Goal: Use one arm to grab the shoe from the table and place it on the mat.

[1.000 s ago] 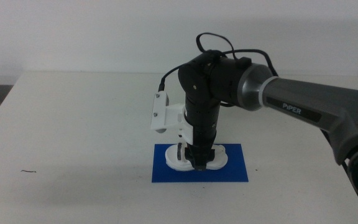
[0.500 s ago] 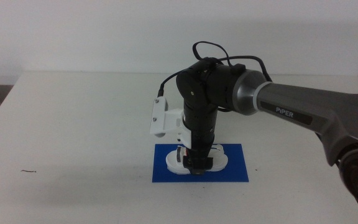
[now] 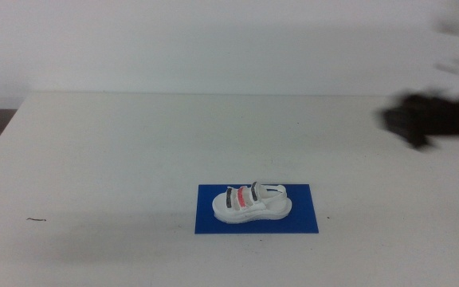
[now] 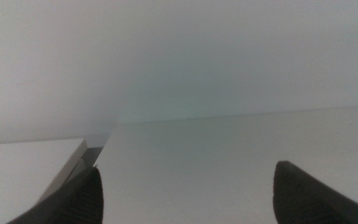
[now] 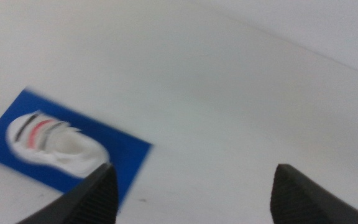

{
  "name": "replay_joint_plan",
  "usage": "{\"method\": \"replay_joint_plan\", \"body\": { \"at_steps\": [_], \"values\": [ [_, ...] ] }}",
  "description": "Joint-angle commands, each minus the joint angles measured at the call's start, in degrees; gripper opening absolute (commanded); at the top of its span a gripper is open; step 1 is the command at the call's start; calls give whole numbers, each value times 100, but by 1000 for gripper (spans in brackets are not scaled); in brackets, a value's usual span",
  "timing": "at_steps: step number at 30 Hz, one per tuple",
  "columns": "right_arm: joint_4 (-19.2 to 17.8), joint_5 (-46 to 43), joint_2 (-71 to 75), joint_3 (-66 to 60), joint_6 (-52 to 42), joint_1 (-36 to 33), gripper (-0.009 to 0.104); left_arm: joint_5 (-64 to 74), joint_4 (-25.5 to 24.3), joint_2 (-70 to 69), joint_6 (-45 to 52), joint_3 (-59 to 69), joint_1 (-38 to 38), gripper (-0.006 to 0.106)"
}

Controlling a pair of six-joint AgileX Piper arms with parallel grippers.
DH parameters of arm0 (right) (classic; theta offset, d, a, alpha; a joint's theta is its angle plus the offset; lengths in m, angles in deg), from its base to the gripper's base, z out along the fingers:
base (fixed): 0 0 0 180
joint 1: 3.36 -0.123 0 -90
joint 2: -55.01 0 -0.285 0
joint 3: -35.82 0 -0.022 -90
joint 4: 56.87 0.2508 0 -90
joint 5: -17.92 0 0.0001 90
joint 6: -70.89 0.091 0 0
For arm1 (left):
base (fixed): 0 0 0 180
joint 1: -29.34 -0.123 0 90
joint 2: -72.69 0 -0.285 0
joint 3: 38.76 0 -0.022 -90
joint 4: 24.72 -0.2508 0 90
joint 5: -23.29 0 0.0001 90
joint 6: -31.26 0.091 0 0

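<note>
We see the strapped white shoe [image 3: 252, 202] on the flat blue mat [image 3: 309, 222]; the right wrist view alone shows the right gripper [image 5: 191, 186] wide open, empty.

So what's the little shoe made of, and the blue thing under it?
The shoe looks like plastic or rubber: a thick, smooth white sole that holds its shape, with thin dark and red straps, maybe fabric; too small to tell. The mat looks like a thin sheet of foam, paper or felt: flat, even blue, no shine. The right gripper is open, away from both.
</note>
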Motion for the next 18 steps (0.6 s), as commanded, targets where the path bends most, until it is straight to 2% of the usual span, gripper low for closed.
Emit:
{"method": "replay_joint_plan", "body": {
  "at_steps": [1,5,8,13,17,18],
  "values": [
    [58,-719,1131,-1085,269,528,59,-76,23,28,-8,2,1,94],
    [320,-1337,2885,-2553,87,1520,58,-76,23,28,-8,2,1,94],
    [406,-1672,4028,-3383,60,1993,58,-76,23,28,-8,2,1,94],
    [497,-1980,5058,-4299,60,2265,58,-76,23,28,-8,2,1,94],
    [888,-2276,5425,-4759,216,2265,58,-76,23,28,-8,2,1,94],
    [888,-2288,5480,-4855,261,2265,58,-76,23,28,-8,2,1,94]
  ]
}}
